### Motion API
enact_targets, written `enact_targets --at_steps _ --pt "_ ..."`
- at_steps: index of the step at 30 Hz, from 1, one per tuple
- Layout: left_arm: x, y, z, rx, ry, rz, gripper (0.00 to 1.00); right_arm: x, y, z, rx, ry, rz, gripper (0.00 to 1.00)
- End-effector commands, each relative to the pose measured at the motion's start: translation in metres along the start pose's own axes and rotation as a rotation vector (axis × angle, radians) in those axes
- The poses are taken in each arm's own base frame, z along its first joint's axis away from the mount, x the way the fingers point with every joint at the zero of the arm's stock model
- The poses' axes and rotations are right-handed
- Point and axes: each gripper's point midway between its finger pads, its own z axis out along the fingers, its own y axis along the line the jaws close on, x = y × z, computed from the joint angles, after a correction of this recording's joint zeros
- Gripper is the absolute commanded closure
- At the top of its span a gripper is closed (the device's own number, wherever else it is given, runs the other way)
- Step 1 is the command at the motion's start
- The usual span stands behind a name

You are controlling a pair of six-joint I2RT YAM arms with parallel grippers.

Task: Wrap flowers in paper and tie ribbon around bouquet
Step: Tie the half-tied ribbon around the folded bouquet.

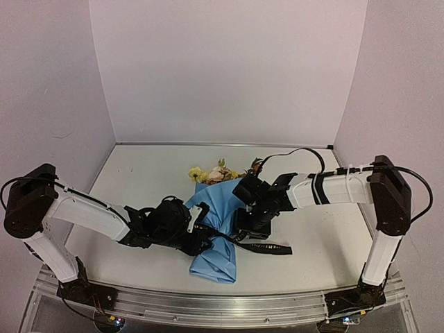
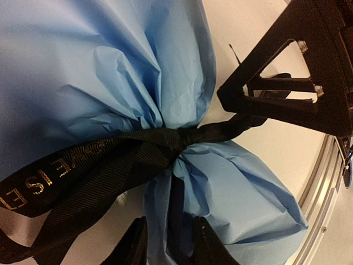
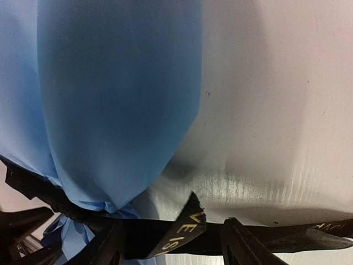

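Paper-wrapped bouquet (image 1: 220, 200) lies on the desk (image 1: 146, 173) between the two arms, its wide end toward the far wall and its crumpled tail toward the near edge. Flowers (image 1: 214, 173) in yellow, pale pink and rust, with a little green, show above the bouquet's far rim. The paper (image 2: 83, 61) is light blue. It is gathered to a narrow waist partway along the bouquet, and it is creased and puffed on both sides of that pinch.

The ribbon (image 2: 110, 160), black with pale gold lettering, is drawn tight round the waist. From the left wrist view one broad strand runs off the waist to one side, and a thinner, taut strand leads the other way to a finger of the right arm. From overhead, a loose length of it lies flat on the desk just right of the waist.

The left tool (image 2: 170, 248) sits at the bouquet's left flank, level with the waist. Its fingers (image 2: 135, 243) stand a little apart on either side of the paper tail just below the pinch, with a dark strip between them. Whether they press on anything cannot be told.

The right tool (image 3: 175, 243) sits at the bouquet's right flank, close above the desk. Its fingers (image 3: 242, 243) are spread wide and clamp nothing. The ribbon stretches across between them, and a lettered end folds upward in the gap.
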Motion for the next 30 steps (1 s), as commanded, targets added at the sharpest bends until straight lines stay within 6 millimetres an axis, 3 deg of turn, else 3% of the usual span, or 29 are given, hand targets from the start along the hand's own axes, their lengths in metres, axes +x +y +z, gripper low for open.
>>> enact_targets --at_steps 1,5,9,11,22,30 --pt "-0.008 -0.01 0.001 0.033 -0.018 0.0 0.77 -0.005 0.016 0.001 -0.045 -0.008 0.025 0.45" --pt "-0.006 -0.011 0.002 0.036 -0.01 -0.002 0.84 -0.002 0.015 0.002 -0.055 -0.002 0.039 0.65" --pt "-0.004 -0.01 0.003 0.034 0.0 -0.008 0.92 0.001 0.01 0.001 -0.053 -0.002 0.042 0.93" --pt "-0.003 -0.008 0.003 0.028 0.003 -0.013 0.99 0.001 0.009 -0.001 -0.052 -0.008 0.033 1.0" --pt "0.015 0.008 -0.003 -0.013 0.017 -0.081 1.0 -0.006 -0.029 -0.004 0.038 -0.018 -0.018 1.0" --pt "0.017 0.01 -0.006 -0.015 0.008 -0.095 1.0 -0.01 -0.042 -0.004 0.066 -0.007 -0.032 1.0"
